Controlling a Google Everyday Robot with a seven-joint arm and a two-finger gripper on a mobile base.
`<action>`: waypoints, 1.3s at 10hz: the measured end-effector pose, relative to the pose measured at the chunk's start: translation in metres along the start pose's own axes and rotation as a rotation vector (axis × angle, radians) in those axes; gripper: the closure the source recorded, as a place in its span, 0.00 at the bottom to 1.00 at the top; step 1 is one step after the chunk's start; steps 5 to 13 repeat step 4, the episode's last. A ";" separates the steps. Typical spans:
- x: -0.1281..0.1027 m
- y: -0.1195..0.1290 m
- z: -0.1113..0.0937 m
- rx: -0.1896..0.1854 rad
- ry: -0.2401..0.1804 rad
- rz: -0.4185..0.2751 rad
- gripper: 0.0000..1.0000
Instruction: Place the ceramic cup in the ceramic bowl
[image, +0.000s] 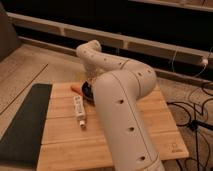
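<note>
The ceramic bowl (87, 90) is dark and round and sits near the back of the wooden table (60, 142); only its left edge shows past my arm. My white arm (122, 107) rises from the lower middle, bends at the top and comes down over the bowl. My gripper (92, 81) is at the end of that arm, right above the bowl and mostly hidden behind the arm. The ceramic cup is hidden from view.
A long white tube-like bottle (79, 110) lies on the table left of my arm. A small orange thing (76, 89) lies beside the bowl. A dark mat (25, 125) runs along the table's left side. Cables (192, 107) lie on the floor at right.
</note>
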 end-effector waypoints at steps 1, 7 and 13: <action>0.001 0.003 -0.003 -0.005 0.005 -0.008 0.29; -0.007 0.029 -0.056 0.000 -0.081 -0.101 0.29; -0.007 0.029 -0.056 0.000 -0.081 -0.101 0.29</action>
